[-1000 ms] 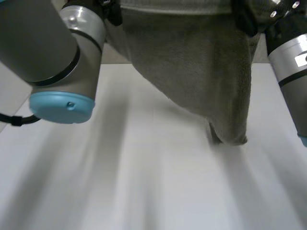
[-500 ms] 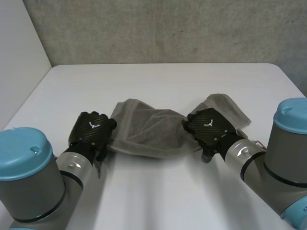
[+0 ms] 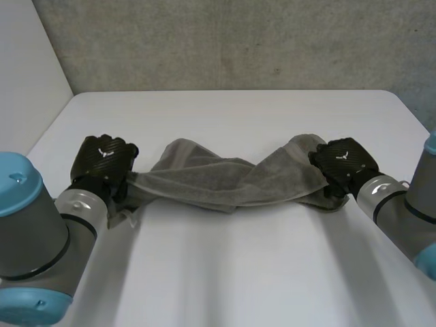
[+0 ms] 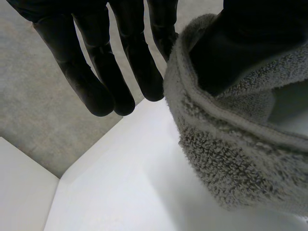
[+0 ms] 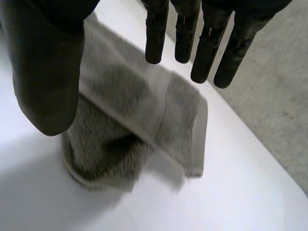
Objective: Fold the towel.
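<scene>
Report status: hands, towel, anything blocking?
Left hand open, towel draped over thumb. Right hand open over towel's other end. Towel twisted, not folded, on table. No obstruction.

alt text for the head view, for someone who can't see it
A grey towel lies pulled out lengthwise and twisted across a white table, with the left robot hand at one end and the right robot hand at the other. A grey wall stands behind the table.
</scene>
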